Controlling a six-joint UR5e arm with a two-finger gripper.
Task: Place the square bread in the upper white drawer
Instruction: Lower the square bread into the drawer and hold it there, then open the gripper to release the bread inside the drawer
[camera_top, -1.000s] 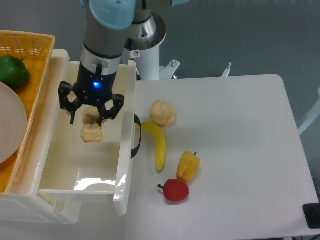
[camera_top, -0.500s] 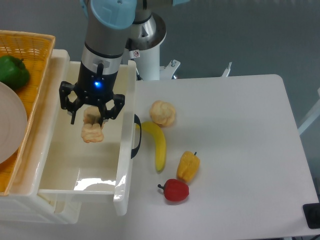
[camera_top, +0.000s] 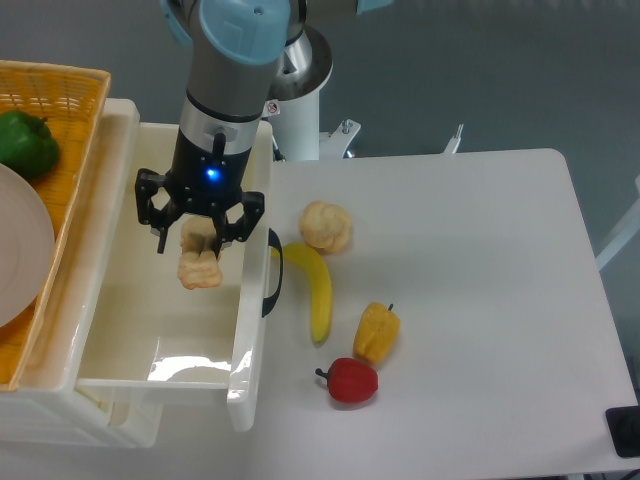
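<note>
While pulled out over the lower white drawer, holds only one thing above its pale glossy floor: upper white drawer, deep, with a dark curved handle on the front panel at the right. Square bread, light golden-tan with a pinched middle, pinched at its top between the black fingers of the gripper, clamped shut on it. Hanging inside the drawer's outline, toward its right wall; clear of the floor. Blue light glowing on the wrist just above the fingers.

To the left, touching the drawer's edge: woven yellow basket, carrying a green pepper in its upper corner and a large pale plate, both cut off by the picture's edge.

Out on the white table, right of the drawer front: round pale bun, just beside the top end of a banana lying lengthwise near the handle. Below and right of the banana, a yellow pepper, and close under it a red pepper, the two near but apart.
</note>
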